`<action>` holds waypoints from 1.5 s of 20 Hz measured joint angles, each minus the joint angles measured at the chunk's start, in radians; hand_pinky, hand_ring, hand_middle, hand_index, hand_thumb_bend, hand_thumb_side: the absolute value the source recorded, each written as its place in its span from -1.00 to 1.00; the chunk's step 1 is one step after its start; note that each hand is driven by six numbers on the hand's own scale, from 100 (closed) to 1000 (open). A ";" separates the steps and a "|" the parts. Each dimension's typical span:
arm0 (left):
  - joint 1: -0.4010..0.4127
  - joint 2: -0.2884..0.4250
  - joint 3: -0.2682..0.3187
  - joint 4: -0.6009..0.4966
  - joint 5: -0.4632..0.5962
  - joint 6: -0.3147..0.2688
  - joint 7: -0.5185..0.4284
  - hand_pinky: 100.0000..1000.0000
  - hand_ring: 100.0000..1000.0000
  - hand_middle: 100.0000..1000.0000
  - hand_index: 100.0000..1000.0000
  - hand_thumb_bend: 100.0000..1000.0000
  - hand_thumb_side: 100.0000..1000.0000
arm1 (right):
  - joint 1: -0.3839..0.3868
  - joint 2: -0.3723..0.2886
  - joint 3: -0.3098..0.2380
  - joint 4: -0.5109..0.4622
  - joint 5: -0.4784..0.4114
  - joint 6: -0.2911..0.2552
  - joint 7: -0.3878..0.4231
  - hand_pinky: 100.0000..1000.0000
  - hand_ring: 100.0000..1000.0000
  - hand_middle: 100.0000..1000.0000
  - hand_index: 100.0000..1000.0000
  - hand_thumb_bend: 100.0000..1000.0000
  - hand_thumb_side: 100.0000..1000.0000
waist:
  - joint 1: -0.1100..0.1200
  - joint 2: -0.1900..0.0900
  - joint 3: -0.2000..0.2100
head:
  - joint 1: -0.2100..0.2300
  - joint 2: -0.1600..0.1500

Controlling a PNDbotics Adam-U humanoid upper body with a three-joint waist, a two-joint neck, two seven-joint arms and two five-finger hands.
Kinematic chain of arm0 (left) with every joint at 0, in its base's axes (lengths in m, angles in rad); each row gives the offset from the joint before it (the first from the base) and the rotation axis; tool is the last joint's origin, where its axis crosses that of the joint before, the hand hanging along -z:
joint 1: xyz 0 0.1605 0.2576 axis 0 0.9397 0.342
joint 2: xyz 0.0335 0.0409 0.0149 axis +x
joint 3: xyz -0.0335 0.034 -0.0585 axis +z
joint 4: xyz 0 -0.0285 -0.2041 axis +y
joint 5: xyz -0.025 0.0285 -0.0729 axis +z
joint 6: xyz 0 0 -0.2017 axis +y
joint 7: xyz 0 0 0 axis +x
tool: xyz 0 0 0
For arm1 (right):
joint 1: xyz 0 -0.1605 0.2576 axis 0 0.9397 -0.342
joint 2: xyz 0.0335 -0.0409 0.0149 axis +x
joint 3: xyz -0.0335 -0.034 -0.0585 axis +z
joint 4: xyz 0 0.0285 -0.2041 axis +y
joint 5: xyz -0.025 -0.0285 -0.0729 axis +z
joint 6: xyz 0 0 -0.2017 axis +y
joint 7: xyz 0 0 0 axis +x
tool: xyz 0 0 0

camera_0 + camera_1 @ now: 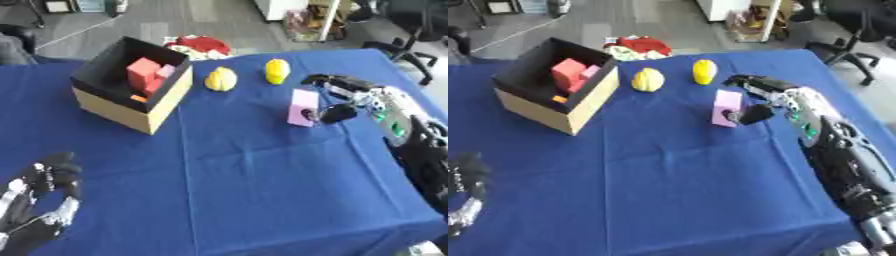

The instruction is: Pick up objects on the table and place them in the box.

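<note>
A pink block [303,107] stands upright on the blue table, right of centre. My right hand [343,98] reaches in from the right; its fingers are open behind the block and the thumb is at its near side, not yet curled round it. Two yellow fruit-like things sit behind: a rounder one [220,79] and a smaller one [277,71]. The box [131,102], tan outside and black inside, stands at the left and holds a red block [142,72] with a pink piece beside it. My left hand [39,202] hovers open at the lower left, fingers up.
The blue tablecloth [245,180] covers the whole table, with its far edge just behind the yellow things. Beyond it on the floor lie a red and white bundle [199,45], an office chair [407,47] and shelving.
</note>
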 measured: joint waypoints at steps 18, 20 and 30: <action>0.000 0.000 0.000 0.000 0.000 0.000 0.000 0.41 0.23 0.25 0.71 -1.00 -0.84 | -0.013 0.011 0.029 0.079 0.086 0.043 0.052 0.69 0.71 0.82 0.97 -0.49 -0.29 | 0.000 0.000 0.004 | -0.006 0.000; 0.000 0.000 0.000 0.000 0.000 0.000 0.000 0.41 0.23 0.25 0.71 -1.00 -0.83 | -0.021 0.012 0.026 0.084 0.096 0.051 0.033 0.47 0.45 0.51 0.84 -0.60 -0.57 | 0.000 0.000 0.005 | -0.006 0.000; 0.001 0.000 0.000 0.000 0.001 0.000 -0.001 0.41 0.23 0.25 0.70 -1.00 -0.84 | -0.168 0.068 0.031 0.026 0.083 0.071 -0.142 0.34 -0.06 -0.15 0.43 -1.00 -1.00 | 0.000 -0.004 0.007 | -0.008 0.000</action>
